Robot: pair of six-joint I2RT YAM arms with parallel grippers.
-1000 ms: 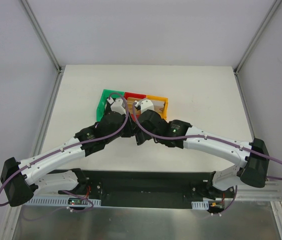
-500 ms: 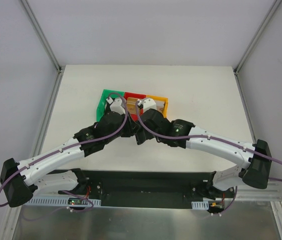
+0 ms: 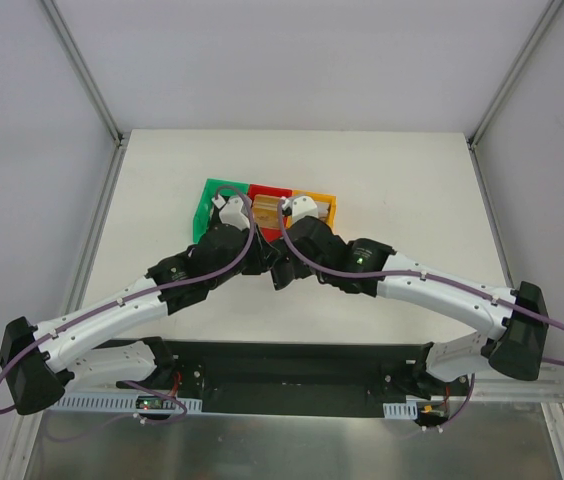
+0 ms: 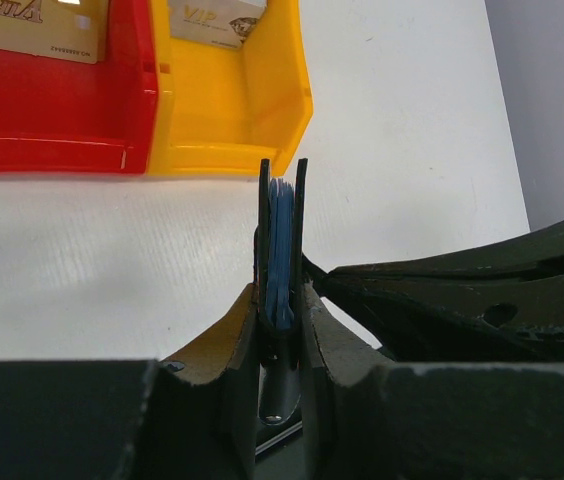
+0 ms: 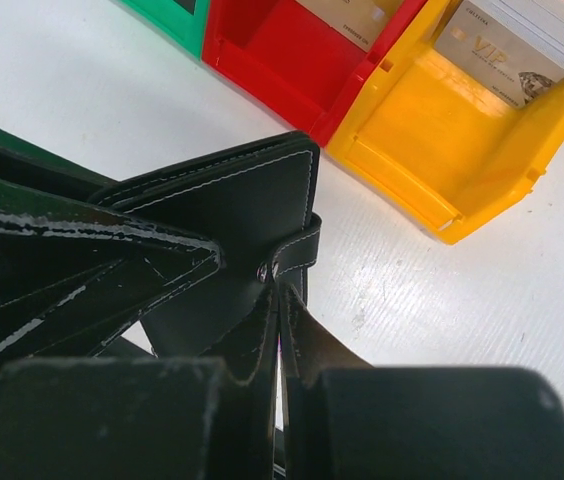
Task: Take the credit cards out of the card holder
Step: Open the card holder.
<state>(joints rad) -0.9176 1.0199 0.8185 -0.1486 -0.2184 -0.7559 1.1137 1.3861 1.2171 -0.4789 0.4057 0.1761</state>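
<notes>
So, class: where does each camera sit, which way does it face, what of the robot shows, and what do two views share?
Top external: above and behind the bases, looking down at the table; left arm and right arm show.
Left wrist: on that wrist, looking along the left gripper, shut on the card holder edge-on.
Right wrist: on that wrist, looking down past the right gripper pinching the card holder's flap.
Shared: both wrist views show the card holder, red bin, yellow bin.

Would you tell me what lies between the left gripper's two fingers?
The folded black leather card holder, edge-on with blue inner panels showing; the left wrist view shows it.
</notes>
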